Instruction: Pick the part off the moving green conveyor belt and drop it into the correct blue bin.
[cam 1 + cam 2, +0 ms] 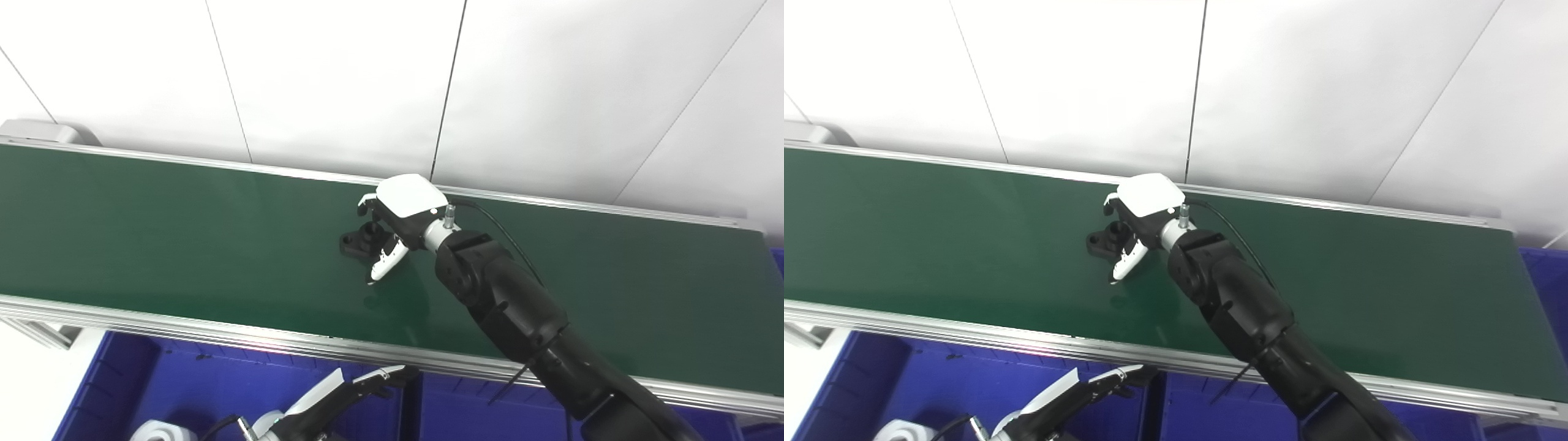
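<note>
My right hand [392, 226] on green conveyor belt [153, 233] | fingers [384, 264] curled around black part [358, 240], part resting on belt | my left hand [343, 392] low over blue bin [184, 380], fingers extended, holding nothing

wall [343, 79]: white panels, fills the whole upper part of both views
wall seams [450, 86]: thin dark lines between panels, slanted, several across the width
wall finish: smooth, matte, plain, no marks visible
light: even, bright, diffuse; soft sheen on the wall, no hard shadows
grey housing [40, 131]: pale rounded box at far left against the wall, partly cut off by the frame edge
floor [37, 380]: small white patch at lower left, plain, detail cannot be made out
metal frame leg [43, 334]: silver aluminium profile at lower left, above the white patch
</note>
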